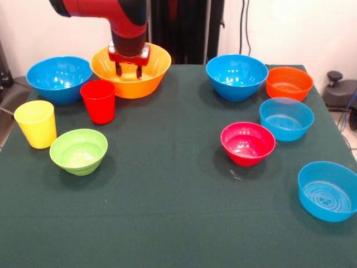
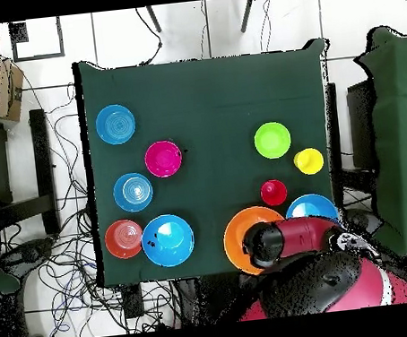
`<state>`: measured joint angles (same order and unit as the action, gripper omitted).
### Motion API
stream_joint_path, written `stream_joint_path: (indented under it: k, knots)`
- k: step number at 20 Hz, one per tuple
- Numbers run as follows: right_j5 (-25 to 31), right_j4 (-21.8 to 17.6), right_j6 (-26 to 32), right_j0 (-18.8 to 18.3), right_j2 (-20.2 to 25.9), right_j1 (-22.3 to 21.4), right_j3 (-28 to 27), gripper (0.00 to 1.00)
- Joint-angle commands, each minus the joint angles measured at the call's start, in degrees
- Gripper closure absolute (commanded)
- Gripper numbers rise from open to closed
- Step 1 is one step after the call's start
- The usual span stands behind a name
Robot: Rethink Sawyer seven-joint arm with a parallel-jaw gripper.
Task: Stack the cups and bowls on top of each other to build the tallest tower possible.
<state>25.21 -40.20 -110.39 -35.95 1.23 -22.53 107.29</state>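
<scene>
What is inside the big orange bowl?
Nothing but the gripper's fingers shows inside the big yellow-orange bowl. The gripper's fingers reach down inside it with jaws apart, and the arm hides part of the bowl from above.

Red arm [image 1: 106, 11] with black joint sections; red wrist plate; short dark fingers [image 1: 119, 68].

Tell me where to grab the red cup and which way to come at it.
Grip the red cup by its rim wall, coming straight down from above. It stands upright with its mouth open, taller than wide, so one side of the rim is free to pinch. The deep blue bowl and the yellow-orange bowl sit close, which probably crowds a sideways approach.
</scene>
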Motion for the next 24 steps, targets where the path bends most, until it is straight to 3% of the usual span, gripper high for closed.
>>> stream_joint_path:
  k: [1,4,14,24]
  knots:
    - [-46.0,0.8,-15.1,7.2,-13.4,4.6,2.9,0.00]
    - [-47.4,2.8,-13.2,6.5,-13.2,6.1,1.7,0.00]
    - [-42.7,4.4,-7.6,2.6,-7.2,4.6,-3.2,0.00]
    - [-35.2,3.3,-5.3,-0.2,-1.7,-0.4,-4.0,0.00]
